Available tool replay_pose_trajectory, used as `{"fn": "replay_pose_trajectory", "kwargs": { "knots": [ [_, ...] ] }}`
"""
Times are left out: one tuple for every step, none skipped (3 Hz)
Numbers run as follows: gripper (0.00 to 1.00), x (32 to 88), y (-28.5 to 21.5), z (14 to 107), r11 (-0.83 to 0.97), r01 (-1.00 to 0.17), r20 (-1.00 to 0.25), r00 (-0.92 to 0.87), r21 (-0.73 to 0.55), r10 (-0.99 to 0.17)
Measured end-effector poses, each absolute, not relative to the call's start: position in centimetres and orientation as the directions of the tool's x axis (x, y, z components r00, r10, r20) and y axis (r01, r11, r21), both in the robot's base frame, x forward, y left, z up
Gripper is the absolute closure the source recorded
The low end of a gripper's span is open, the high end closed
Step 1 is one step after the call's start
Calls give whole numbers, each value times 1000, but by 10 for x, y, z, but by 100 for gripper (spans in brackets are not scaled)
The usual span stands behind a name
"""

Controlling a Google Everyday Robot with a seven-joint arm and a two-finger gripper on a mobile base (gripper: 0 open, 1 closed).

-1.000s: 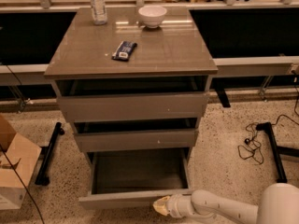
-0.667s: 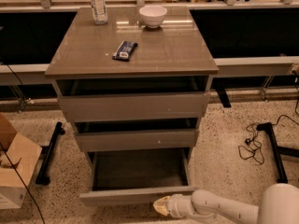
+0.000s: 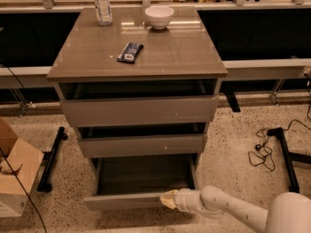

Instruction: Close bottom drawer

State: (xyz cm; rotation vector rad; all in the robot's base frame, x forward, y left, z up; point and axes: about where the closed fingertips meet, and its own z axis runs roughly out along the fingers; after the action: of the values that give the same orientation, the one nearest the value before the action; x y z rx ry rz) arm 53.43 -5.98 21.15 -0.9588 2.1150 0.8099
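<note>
The bottom drawer (image 3: 124, 200) is the lowest of the cabinet's three and stands pulled out, its grey floor (image 3: 143, 174) showing and nothing visible inside. My gripper (image 3: 168, 199) comes in from the lower right on a white arm (image 3: 228, 210). Its yellowish tip rests against the right part of the drawer's grey front panel. The middle drawer (image 3: 141, 145) and the top drawer (image 3: 138, 111) above it stand slightly out.
The cabinet top (image 3: 170, 52) carries a white bowl (image 3: 159, 16), a bottle (image 3: 102, 4) and a dark packet (image 3: 130, 52). A cardboard box (image 3: 14, 174) sits on the floor at left. Black stand legs (image 3: 51, 159) and cables (image 3: 262, 152) lie on the speckled floor.
The bottom drawer's front panel has moved a little back toward the cabinet, with my gripper following it.
</note>
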Motion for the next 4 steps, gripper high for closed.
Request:
{"fn": "replay_pose_trajectory", "kwargs": {
  "knots": [
    [100, 541, -29, 201, 519, -839, -797, -421, 161, -433],
    [100, 547, -22, 197, 513, -848, -803, -396, 134, -445],
    [82, 563, -10, 193, 512, -857, -810, -340, 58, -478],
    [58, 579, 0, 195, 498, -867, -803, -290, -10, -521]
  ]
}}
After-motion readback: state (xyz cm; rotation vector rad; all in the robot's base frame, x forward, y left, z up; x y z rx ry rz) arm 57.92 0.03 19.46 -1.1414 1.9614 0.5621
